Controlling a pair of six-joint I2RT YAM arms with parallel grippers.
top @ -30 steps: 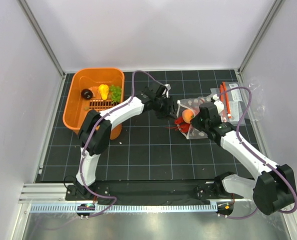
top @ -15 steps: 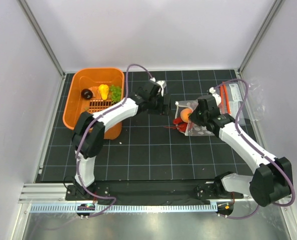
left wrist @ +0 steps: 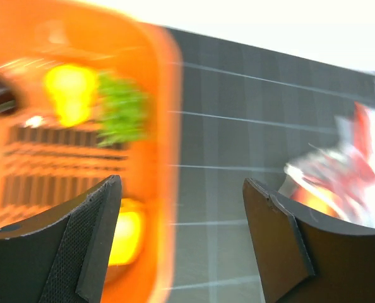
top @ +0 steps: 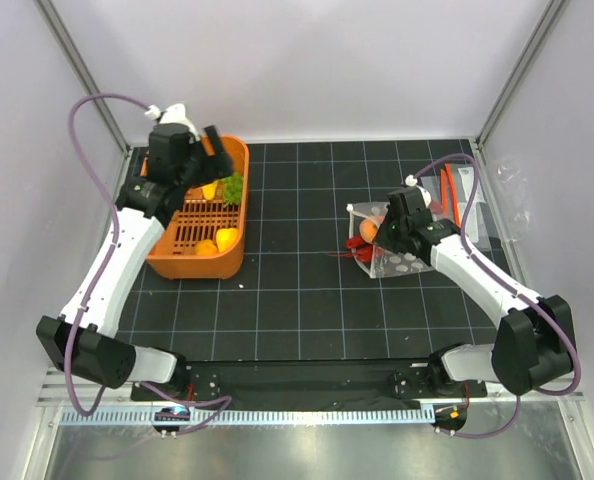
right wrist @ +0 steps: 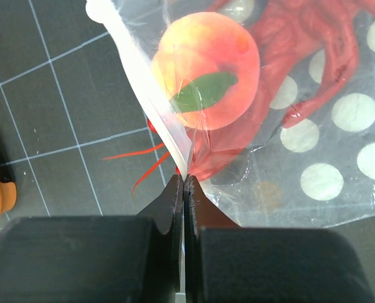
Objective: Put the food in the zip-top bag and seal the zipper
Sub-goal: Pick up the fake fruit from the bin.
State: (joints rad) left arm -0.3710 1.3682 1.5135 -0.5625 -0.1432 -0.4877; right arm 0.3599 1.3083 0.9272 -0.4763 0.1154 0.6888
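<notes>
A: Our right gripper (right wrist: 183, 184) is clamped shut on the zipper (right wrist: 143, 85) of the bag (top: 402, 262), right of centre in the top view; peach (right wrist: 206, 69) and lobster (right wrist: 295, 57) lie inside.
B: Our left gripper (left wrist: 181, 189) gapes wide, empty, above the basket (top: 192, 265) at upper left, near the grapes (left wrist: 121, 110).
A: With one pinch, we risk the mouth sagging; the lobster's feelers poking out could jam the seal.

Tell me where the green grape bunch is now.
In the top view the green grape bunch lies inside the orange basket on the table's far left, near its right wall, beside a yellow toy.
</notes>
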